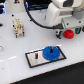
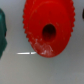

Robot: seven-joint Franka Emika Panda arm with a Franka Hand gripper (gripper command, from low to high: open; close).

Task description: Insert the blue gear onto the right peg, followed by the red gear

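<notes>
Blue gear (image 1: 51,52) seated on plate (image 1: 33,59), seemingly done; red gear (image 1: 68,34) directly beneath gripper (image 1: 67,29), unpicked; jaw state impossible to tell.

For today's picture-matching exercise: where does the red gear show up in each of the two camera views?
Exterior view: the red gear sits on the white table, right under the robot's gripper, beyond the grey plate that carries the blue gear.
Wrist view: the red gear fills most of the picture, close up, its centre hole dark.
Shared landmark: the white table beneath it.
</notes>
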